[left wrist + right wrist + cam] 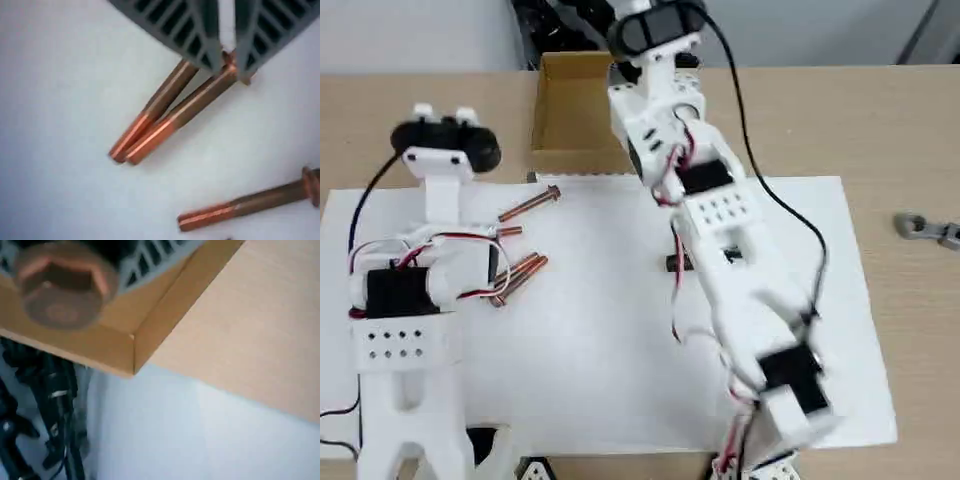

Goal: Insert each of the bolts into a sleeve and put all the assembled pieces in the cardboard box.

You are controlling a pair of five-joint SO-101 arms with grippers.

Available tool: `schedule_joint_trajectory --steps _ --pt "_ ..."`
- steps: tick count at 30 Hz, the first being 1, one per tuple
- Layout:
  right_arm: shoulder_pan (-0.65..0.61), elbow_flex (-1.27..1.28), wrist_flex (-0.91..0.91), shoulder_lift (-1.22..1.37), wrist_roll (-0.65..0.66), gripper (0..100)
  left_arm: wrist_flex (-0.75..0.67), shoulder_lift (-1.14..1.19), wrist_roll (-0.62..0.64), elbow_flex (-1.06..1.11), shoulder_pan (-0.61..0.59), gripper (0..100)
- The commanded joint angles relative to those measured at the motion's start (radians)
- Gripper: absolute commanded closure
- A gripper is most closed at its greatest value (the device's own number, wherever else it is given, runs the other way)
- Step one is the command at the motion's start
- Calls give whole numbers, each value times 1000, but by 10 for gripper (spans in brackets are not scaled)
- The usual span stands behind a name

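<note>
Right gripper (115,265): we are watching it clamp the held bolt (60,287), hex head facing the wrist camera, hanging over a corner of the cardboard box (160,300). We cannot tell whether a sleeve is on it.
Left gripper (229,70): its jaws are standing at a narrow slit, pinching the head end of the next bolt (188,110), well apart from the cardboard box, out on the white sheet (600,330).
Neighbour bolt (155,107): it is lying flat, touching the next bolt along its length, equally far from the box.
Spare bolt (530,204): it is lying between that pair and the box, near the box's front wall.
Step in hand: we are judging the right arm to be at the drop-off, while the left arm is lining up another bolt.
Next move: we are expecting a release. The held bolt is sitting close to the box's corner, so it is calling for a nudge toward the box's middle before the jaws part, or it may catch the rim and roll off outside.
After that: the next bolt is needing a lift clear of its neighbour.
</note>
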Motion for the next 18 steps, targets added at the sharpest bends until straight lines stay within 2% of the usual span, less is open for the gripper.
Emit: schedule_joint_trajectory --steps 1,9,18 --pt "13 -215 -24 166 -6 995 -74 -6 -20 51 -32 994" --pt "47 -453 -24 489 -9 995 -118 -6 -20 105 -31 994" --pt "70 -516 -27 613 -14 985 -132 -6 -17 105 -32 992"
